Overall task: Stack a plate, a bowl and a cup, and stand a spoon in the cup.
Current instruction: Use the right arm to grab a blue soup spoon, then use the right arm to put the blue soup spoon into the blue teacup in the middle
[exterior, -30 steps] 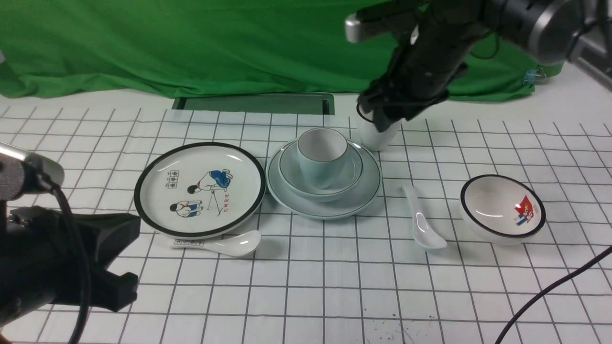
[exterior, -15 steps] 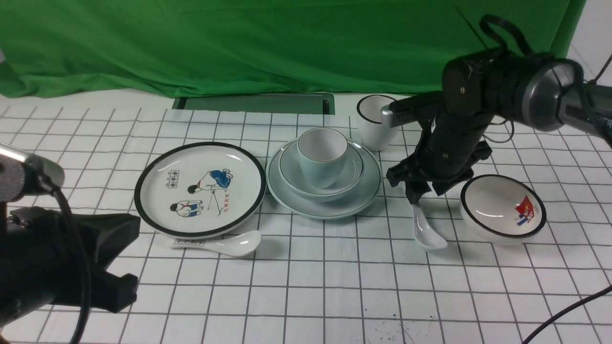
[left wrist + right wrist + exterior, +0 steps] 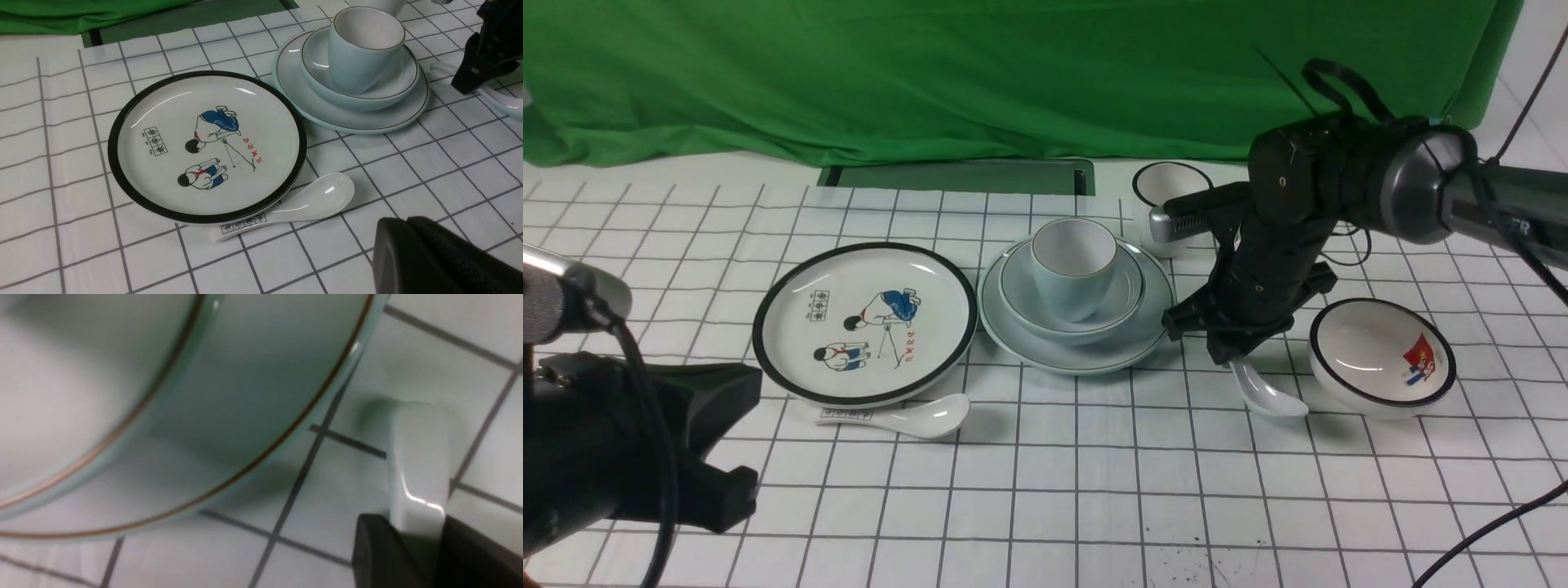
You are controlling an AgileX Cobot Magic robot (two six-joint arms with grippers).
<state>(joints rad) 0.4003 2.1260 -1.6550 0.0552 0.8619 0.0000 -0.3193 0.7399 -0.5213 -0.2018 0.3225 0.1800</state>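
Note:
The pale blue cup [image 3: 1072, 261] stands in the pale blue-green bowl [image 3: 1021, 286], which sits on the matching plate [image 3: 1143, 339] at the table's middle. Just right of the plate lies the plain white spoon [image 3: 1270, 396], its bowl end toward me. My right gripper [image 3: 1229, 351] is down at the spoon's handle end. In the right wrist view the handle [image 3: 419, 457] sits between the two black fingers, and the right gripper [image 3: 416, 539] is shut on it beside the plate [image 3: 261, 375]. My left gripper [image 3: 404, 220] hangs shut and empty at the near left.
A black-rimmed cartoon plate [image 3: 864, 322] lies left of the stack, with a printed spoon [image 3: 907, 418] at its near edge. A black-rimmed white cup [image 3: 1168, 196] stands behind my right arm. A flag bowl [image 3: 1380, 355] sits right of the spoon. Green cloth backs the table.
My right arm came down from the white cup at the back to the plain spoon. Its jaws closed on the handle, and the spoon shifted slightly right. The left arm stayed still.

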